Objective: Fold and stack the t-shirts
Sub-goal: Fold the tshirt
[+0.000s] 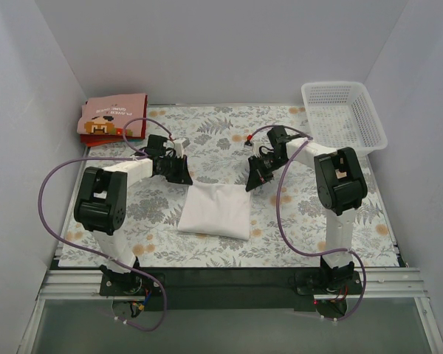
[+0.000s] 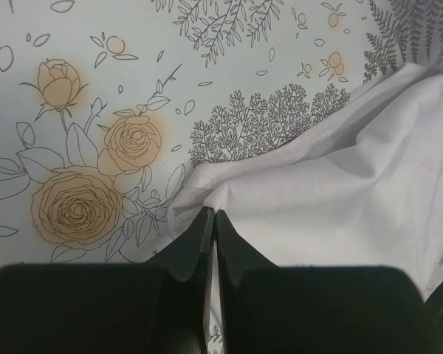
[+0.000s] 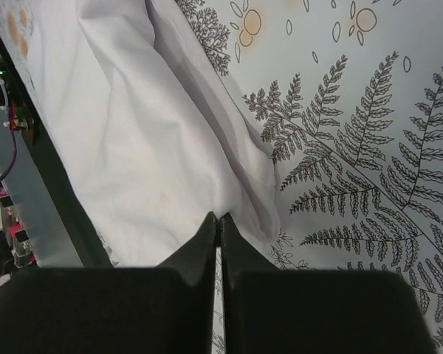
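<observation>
A white t-shirt (image 1: pixel 215 210) lies folded in the middle of the flowered mat. My left gripper (image 1: pixel 183 177) is shut on its far left corner; in the left wrist view (image 2: pixel 210 214) the cloth (image 2: pixel 332 192) bunches at the fingertips. My right gripper (image 1: pixel 252 183) is shut on the far right corner; in the right wrist view (image 3: pixel 218 218) the white cloth (image 3: pixel 133 147) spreads away from the tips. A folded pink t-shirt with a brown pixel figure (image 1: pixel 112 116) lies on a folded red one (image 1: pixel 103 139) at the far left corner.
A white lattice basket (image 1: pixel 343 114) stands at the far right corner. White walls close in the left, back and right. The arm bases (image 1: pixel 125 280) and a black rail run along the near edge. Purple cables loop beside both arms.
</observation>
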You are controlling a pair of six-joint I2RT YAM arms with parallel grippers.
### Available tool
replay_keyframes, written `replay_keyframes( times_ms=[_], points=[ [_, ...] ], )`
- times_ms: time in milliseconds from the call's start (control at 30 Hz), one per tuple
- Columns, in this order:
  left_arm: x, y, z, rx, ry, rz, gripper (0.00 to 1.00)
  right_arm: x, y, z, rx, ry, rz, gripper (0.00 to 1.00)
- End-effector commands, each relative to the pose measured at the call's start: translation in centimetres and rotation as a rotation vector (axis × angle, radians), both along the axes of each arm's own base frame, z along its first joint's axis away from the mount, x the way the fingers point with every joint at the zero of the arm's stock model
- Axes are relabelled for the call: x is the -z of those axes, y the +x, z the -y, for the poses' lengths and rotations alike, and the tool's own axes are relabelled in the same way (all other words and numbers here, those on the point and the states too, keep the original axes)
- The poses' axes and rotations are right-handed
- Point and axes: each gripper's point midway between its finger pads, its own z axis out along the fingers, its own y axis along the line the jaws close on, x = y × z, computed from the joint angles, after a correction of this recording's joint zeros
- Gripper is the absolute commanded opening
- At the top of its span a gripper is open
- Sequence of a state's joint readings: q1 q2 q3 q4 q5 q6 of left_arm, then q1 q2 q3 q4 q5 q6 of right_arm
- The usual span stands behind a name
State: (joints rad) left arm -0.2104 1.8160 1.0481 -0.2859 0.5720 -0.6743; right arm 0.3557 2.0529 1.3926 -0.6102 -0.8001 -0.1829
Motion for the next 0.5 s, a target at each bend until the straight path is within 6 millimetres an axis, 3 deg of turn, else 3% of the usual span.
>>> replay_keyframes(
  times_ms=[0, 200, 400, 467],
  points=[
    [-3.5, 1.4, -0.9, -0.028, 0.021, 0.138, 0.0, -1.7, 0.5, -0.1, 0.0, 0.009, 0.052, 0.01],
    [-4.0, 1.9, -4.0, -0.103, 0.118, 0.22, 0.0, -2.3, 1.8, 1.6, 0.043, -0.046, 0.121, 0.01],
    [-4.0, 3.7, -4.0, -0.103, 0.114, 0.253, 0.0, -2.2, 3.3, 2.0, 0.064, -0.082, 0.159, 0.01],
    [-3.2, 4.3, -3.9, -0.106, 0.117, 0.241, 0.0, -2.0, 4.3, 1.9, 0.069, -0.09, 0.17, 0.01]
  ],
)
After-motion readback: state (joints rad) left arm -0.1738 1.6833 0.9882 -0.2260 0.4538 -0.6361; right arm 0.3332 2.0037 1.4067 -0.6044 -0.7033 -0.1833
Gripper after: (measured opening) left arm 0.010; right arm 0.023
